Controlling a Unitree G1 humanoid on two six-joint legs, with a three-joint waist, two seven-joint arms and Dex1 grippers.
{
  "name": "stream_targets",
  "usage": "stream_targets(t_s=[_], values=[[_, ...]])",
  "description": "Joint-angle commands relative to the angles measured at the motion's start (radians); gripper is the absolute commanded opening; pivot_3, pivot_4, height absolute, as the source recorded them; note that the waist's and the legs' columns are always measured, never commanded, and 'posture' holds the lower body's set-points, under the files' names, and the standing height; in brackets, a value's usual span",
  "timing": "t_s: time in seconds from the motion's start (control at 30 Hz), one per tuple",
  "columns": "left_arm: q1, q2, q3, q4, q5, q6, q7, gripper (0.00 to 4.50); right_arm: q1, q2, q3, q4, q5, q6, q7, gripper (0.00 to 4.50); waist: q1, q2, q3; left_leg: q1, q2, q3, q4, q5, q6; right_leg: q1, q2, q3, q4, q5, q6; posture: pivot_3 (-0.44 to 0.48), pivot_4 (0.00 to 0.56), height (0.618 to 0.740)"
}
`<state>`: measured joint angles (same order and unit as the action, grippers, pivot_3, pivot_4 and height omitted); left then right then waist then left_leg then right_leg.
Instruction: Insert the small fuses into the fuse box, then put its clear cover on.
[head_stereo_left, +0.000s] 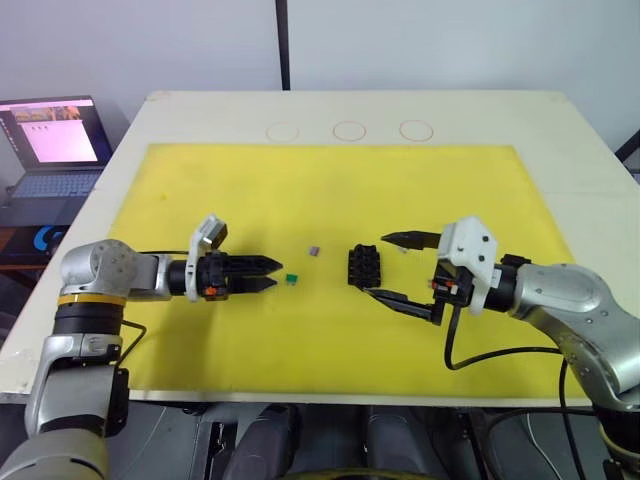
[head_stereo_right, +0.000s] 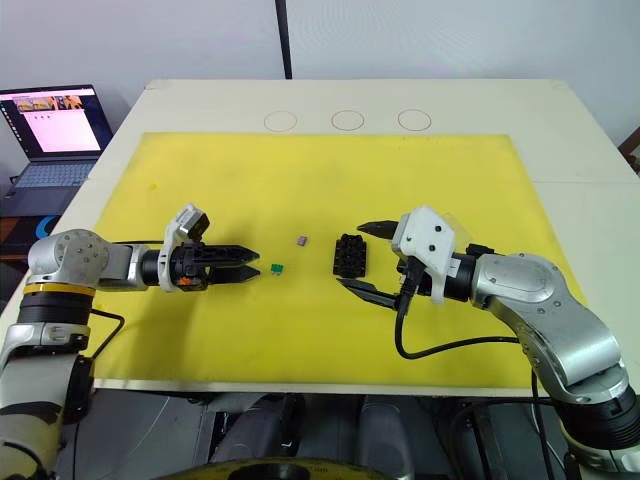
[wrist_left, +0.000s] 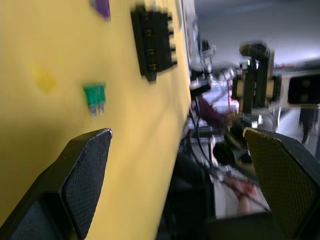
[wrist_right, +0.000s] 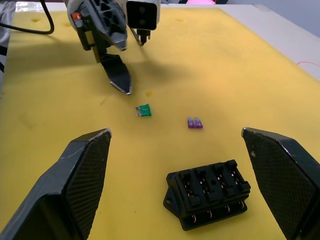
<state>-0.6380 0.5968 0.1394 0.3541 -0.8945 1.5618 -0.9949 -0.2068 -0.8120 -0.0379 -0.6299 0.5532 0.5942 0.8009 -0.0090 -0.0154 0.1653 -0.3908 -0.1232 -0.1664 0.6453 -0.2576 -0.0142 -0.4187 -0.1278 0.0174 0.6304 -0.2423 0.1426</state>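
Yellow rectangular mat (head_stereo_left: 330, 190): laid over a cream table top (head_stereo_left: 560, 130), carrying the fuse box and the two fuses.

Small black rectangular plastic fuse box (head_stereo_left: 365, 266): set flat near the middle of the mat, slots upward; in the right wrist view (wrist_right: 207, 192) it is seen between the right gripper's two fingers, untouched.

Tiny green blade fuse (head_stereo_left: 292, 278): lying loose on the mat, just beyond the left gripper's fingertips, between that gripper and the fuse box.

Tiny greyish-purple blade fuse (head_stereo_left: 315, 251): lying loose on the mat, near the fuse box on its left side, apart from the green fuse.

Left gripper (head_stereo_left: 268, 274): held low over the mat, pointed toward the green fuse, fingers parted with nothing between them.

Right gripper (head_stereo_left: 390, 268): fingers spread wide, one on each side of the fuse box, nothing gripped.

Open laptop (head_stereo_left: 55, 140): placed beyond the table's left edge.
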Motion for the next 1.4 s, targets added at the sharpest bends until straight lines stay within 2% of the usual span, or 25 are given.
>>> stream_targets(t_s=[0.03,0.63,1.4], values=[[0.02,-0.037,0.079,-0.015,-0.008,-0.004,0.064,4.46,-0.018,-0.005,-0.014,-0.044,0.006,0.002,-0.007,4.5,0.0,0.001,0.0,0.0,0.0,0.0,0.0,0.0,0.0,0.0,0.0,0.0,0.0,0.0,0.0,0.0,0.15,0.74],[0.057,-0.151,0.083,-0.036,0.009,-0.005,0.178,4.46,-0.006,-0.024,-0.026,-0.055,-0.001,0.005,-0.004,4.5,0.015,0.004,-0.004,0.0,0.0,0.001,0.0,0.001,-0.001,0.001,-0.001,0.0,-0.001,0.0,0.0,0.0,0.15,0.74],[0.06,-0.18,-0.032,0.01,0.084,-0.102,0.146,4.46,0.005,-0.032,-0.04,-0.082,0.011,0.031,-0.008,4.5,0.03,0.007,-0.006,0.008,-0.001,0.001,0.0,-0.002,0.002,0.011,-0.002,-0.002,-0.003,0.0,0.0,0.0,0.15,0.74]])
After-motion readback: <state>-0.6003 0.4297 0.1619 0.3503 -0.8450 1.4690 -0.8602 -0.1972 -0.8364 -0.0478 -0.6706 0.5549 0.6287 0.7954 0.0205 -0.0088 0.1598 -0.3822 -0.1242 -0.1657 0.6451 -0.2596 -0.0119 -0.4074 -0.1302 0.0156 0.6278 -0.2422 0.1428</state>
